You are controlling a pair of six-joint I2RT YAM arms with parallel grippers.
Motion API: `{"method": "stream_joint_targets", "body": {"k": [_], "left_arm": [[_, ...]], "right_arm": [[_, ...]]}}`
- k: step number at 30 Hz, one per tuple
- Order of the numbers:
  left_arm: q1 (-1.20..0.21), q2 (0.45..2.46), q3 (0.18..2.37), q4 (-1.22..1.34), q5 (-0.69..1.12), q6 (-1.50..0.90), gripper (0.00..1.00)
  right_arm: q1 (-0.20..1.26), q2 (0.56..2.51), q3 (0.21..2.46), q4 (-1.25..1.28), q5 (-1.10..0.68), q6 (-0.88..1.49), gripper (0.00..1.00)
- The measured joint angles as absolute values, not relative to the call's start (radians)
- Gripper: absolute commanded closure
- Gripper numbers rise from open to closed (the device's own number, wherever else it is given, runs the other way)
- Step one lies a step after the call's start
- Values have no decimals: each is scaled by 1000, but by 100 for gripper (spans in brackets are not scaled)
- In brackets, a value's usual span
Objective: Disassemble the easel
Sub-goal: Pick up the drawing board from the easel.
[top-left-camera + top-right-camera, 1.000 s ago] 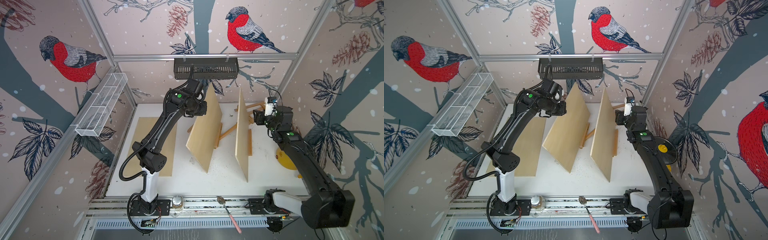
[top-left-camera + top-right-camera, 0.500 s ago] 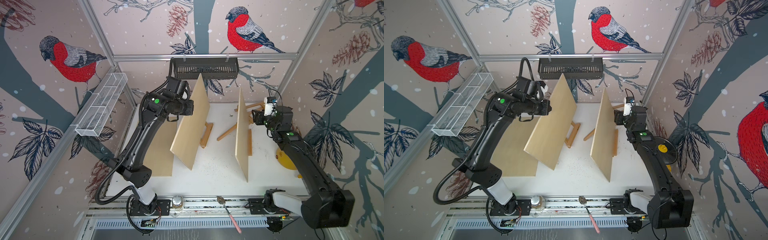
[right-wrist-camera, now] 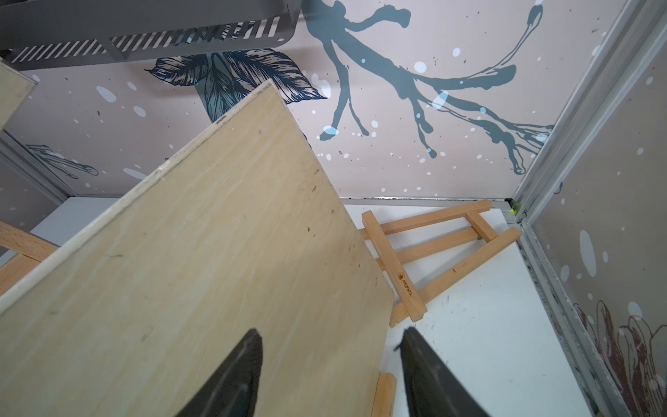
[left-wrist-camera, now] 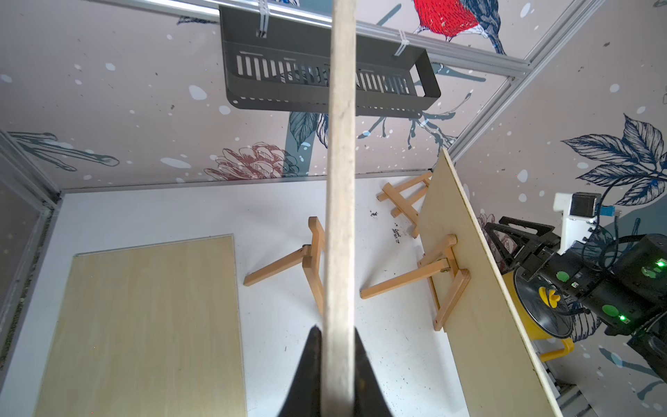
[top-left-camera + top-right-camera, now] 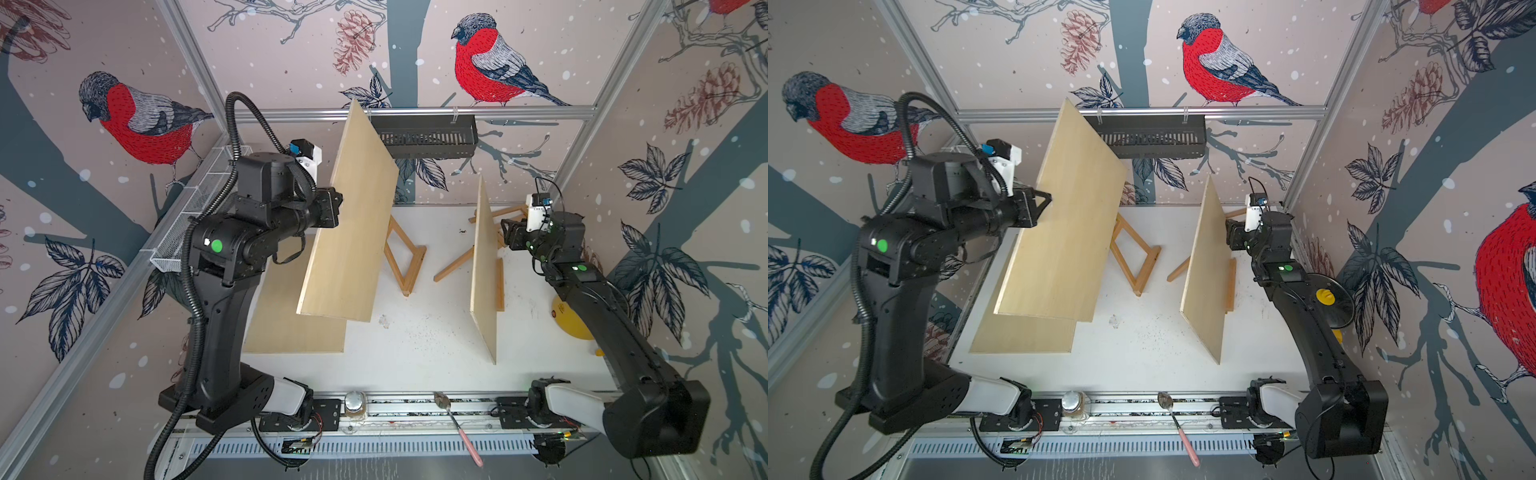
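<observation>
Swung the lifted board [image 5: 353, 224] away from frame centre and out to left of centre over the last second, and higher too, uncovering the bare easel [image 5: 417, 270] at mid-frame. Left the right arm where it was.

Judged about halfway: one flat board [image 5: 291, 332] already down on the desk [image 5: 415, 357] at lower left, a second off its stand and hanging tilted above it, not yet set down. Still to clear: the standing board [image 5: 484, 274] right of centre, propped on edge against the right easel [image 5: 500, 286].

Grips the lifted board's left edge, about midway along, with the left gripper [image 4: 337, 334], nearly closed on the thin wood; in the left wrist view, that edge running straight up mid-frame from between the jaws.

Holds nothing in the right gripper [image 3: 330, 337], parted about halfway, just beside the standing board's right-hand face in both top views. Cannot tell whether the board's edge sits between the jaws or merely in front of them.
</observation>
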State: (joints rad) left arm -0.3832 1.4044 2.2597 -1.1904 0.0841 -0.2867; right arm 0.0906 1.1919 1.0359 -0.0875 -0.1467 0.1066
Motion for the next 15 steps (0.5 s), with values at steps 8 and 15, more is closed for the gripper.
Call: {"method": "stream_joint_targets", "body": {"k": [8,15], "left_arm": [[-383,1354,2243,-1286,-45,-311,100],[-382,1349,2135,-1335,-209,-329,100]], "right_arm": [[101,1190,1039,-86,-156,109,38],[110,1192,1039,-86,-161,109,38]]}}
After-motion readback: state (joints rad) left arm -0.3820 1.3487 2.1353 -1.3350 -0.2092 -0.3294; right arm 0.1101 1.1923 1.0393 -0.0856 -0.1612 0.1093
